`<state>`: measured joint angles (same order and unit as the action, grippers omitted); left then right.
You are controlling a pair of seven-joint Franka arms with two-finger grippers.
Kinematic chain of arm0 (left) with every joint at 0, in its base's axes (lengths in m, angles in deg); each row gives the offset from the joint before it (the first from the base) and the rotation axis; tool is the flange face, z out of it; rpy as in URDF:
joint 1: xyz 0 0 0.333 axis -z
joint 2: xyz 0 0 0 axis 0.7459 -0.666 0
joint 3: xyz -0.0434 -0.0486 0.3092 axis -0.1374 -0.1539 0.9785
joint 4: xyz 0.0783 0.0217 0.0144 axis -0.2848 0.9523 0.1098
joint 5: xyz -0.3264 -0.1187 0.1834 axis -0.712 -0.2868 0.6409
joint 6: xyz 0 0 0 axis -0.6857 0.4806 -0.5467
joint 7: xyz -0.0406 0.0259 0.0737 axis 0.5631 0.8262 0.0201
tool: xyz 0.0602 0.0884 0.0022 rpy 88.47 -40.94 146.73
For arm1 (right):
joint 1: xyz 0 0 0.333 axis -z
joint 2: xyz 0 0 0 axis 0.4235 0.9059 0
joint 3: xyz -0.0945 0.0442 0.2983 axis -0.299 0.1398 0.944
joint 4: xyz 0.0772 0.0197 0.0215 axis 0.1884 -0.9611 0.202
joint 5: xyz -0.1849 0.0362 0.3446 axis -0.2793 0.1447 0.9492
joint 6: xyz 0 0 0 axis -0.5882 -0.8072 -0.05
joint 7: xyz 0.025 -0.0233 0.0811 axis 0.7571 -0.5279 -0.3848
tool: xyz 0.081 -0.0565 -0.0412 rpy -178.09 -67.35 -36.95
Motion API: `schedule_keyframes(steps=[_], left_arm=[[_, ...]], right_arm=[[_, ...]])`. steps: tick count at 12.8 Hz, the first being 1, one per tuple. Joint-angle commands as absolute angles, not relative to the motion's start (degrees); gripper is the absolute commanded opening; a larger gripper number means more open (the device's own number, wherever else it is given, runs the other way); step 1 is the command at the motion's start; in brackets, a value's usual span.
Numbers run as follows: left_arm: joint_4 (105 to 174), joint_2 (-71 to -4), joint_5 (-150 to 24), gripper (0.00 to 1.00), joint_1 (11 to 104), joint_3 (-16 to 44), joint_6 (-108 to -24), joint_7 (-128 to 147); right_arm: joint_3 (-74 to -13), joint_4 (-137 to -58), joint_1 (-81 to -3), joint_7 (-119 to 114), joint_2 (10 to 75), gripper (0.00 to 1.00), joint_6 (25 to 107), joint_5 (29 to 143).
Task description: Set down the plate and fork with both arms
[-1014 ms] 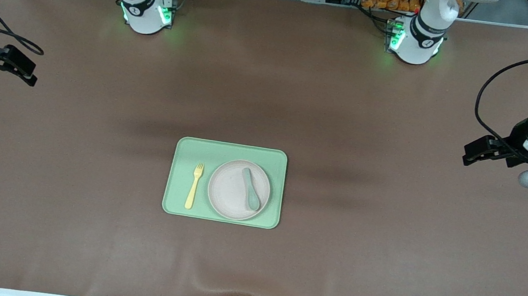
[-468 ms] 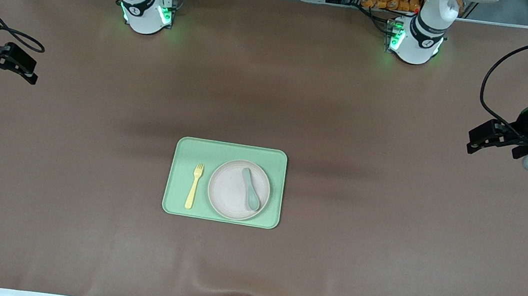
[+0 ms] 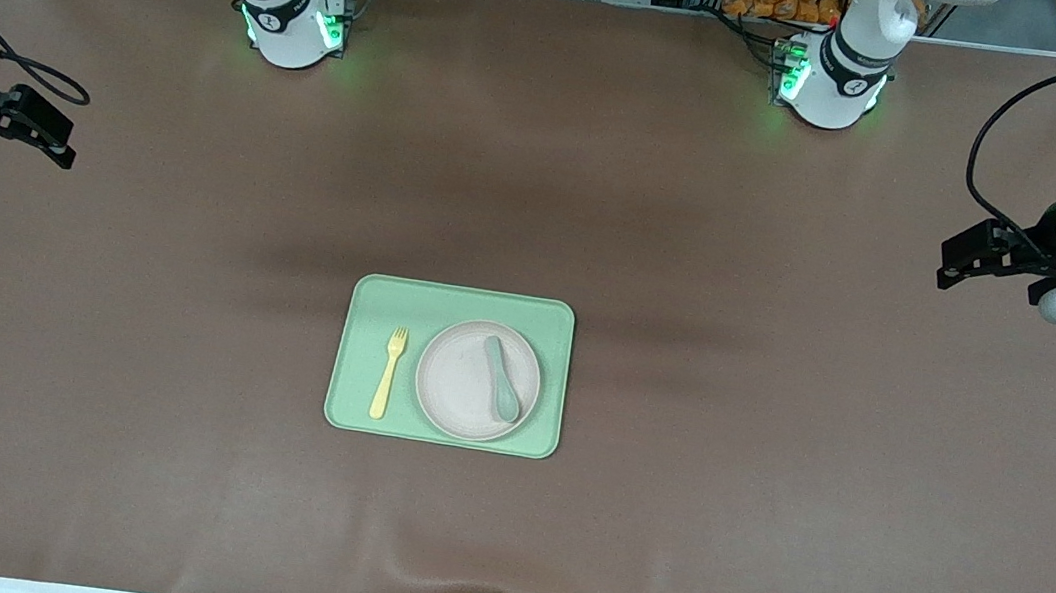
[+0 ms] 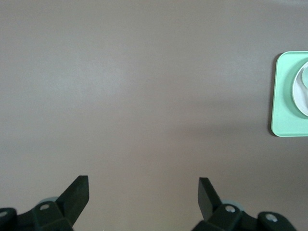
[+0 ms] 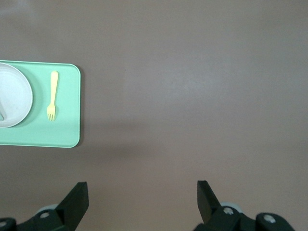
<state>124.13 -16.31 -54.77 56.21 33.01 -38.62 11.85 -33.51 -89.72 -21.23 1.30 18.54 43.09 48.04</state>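
Brown cloth is covering the whole table (image 3: 762, 527), and near its middle, toward the front camera, the light-green tray (image 3: 366, 302) is carrying everything I care about: the speckled beige plate (image 3: 461, 389) is sitting on the tray, the yellow fork (image 3: 389, 373) is lying on the tray just beside the plate on the side toward the right arm's end, and a teal spoon (image 3: 502, 378) is resting on the plate. I am watching the left gripper (image 3: 958, 259) pull away: over the last second it has been lifting and drawing back toward its own base end of the table, well apart from the tray, and its fingers (image 4: 77, 190) are standing wide apart with nothing between them. The right gripper (image 3: 54, 140) is waiting over bare cloth at the right arm's end of the table, barely shifted in that time, and its fingers (image 5: 77, 195) are likewise spread and empty. From the right wrist view I am seeing the fork and the plate's edge on the tray, undisturbed. I am reading this as the placing already done, with the left arm retreating and the right arm holding still; I am judging little left to do beyond parking them, and I am seeing no risk to the setting while both hands are clear of it.
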Motion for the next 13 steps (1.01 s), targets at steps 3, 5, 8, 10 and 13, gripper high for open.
schedule_keyframes(steps=[3, 5, 8, 10, 13], left_arm=[[129.9, -10.5, -53.4, 1.0, 50.2, 27.0, -39.6, 13.4], [132.0, -8.5, -53.2, 1.0, 50.4, 27.1, -39.6, 13.3], [131.9, -8.3, -53.3, 1.0, 50.6, 27.1, -39.4, 12.5], [129.0, -10.1, -53.3, 1.0, 50.4, 27.1, -38.8, 12.7], [128.8, -10.5, -53.5, 1.0, 50.3, 27.0, -38.0, 12.5]], right_arm=[[-32.9, -88.4, -20.0, 0.1, 19.2, 1.0, 41.8, 48.5], [-32.9, -88.4, -20.0, 0.2, 19.2, 1.0, 41.8, 48.5], [-32.9, -88.4, -19.8, -0.1, 19.2, 1.0, 41.8, 48.5], [-32.9, -88.4, -19.9, -0.1, 19.2, 1.0, 41.8, 48.5], [-32.9, -88.4, -19.9, -0.1, 19.2, 1.0, 41.8, 48.5]])
